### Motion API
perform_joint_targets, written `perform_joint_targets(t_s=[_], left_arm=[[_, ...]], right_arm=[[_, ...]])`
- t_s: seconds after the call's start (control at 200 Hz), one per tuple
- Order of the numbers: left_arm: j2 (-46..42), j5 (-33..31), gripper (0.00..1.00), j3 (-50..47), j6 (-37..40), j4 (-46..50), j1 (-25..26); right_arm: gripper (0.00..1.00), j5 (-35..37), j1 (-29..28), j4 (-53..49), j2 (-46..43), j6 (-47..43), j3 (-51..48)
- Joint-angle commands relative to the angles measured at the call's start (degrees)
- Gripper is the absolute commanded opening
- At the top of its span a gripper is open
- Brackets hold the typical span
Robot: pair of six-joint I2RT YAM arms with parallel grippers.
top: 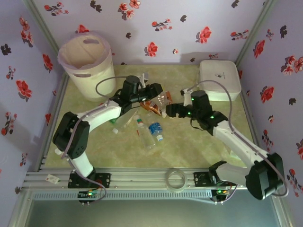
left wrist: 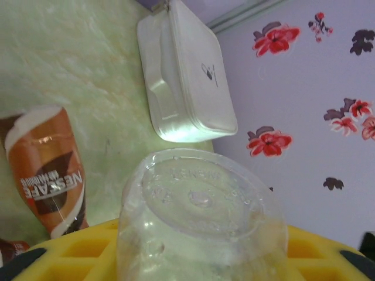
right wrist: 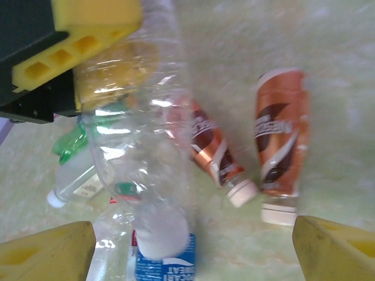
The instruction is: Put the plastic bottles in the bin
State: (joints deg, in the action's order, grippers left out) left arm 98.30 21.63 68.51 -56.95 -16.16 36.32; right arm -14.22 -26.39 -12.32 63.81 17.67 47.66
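The left fingers [left wrist: 88, 252] are closed on a clear crushed bottle [left wrist: 202, 211], which juts out past the fingertips and hangs above the middle of the bench [top: 189, 146]. The bin [top: 87, 61] stands well apart at the far left corner. The step in hand looks like the carry. The arm should swing left and rise enough for the dangling bottle to pass over the tall rim before the fingers part. Letting go over the middle of the opening, not at its edge, should stop so light a thing from bouncing out. The crumpled wall is probably thin and slippery, so a steady squeeze matters and any jerk could let it slide. The right fingers [right wrist: 47, 252] are spread wide with nothing between them, hovering over bottles lying on the bench, among them an orange-brown bottle [right wrist: 281, 140] and a blue-labelled bottle [right wrist: 164, 266]. They are close to the held bottle, so the left arm should lift away before the right one descends.
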Motion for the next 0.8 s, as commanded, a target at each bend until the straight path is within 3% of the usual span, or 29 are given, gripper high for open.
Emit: perform_joint_targets(t_s=[0.0,0.225,0.42,0.685,0.795], left_arm=[[-4.61,-1.00,0.43,5.34,4.83,2.12,-2.44],[-8.87,-4.98,0.38,23.90,16.11,17.75,-8.74],[-5.93,-6.34,0.36,40.14,19.47,26.68,-17.63],[-1.32,-11.21,0.33,47.83,18.80,29.10,-33.20],[1.55,-15.06,0.33,51.21,22.76,33.10,-37.58]], right_arm=[[0.88,1.18,3.28,-4.83,-3.96,-1.45,-1.58],[0.88,1.22,5.38,-6.13,-4.68,-0.74,-3.33],[0.87,2.43,5.34,-5.07,-3.46,0.12,-3.68],[0.87,6.45,5.64,-9.81,-5.19,-1.75,-3.69],[0.87,7.54,5.65,-10.16,-6.46,-1.76,-4.56]])
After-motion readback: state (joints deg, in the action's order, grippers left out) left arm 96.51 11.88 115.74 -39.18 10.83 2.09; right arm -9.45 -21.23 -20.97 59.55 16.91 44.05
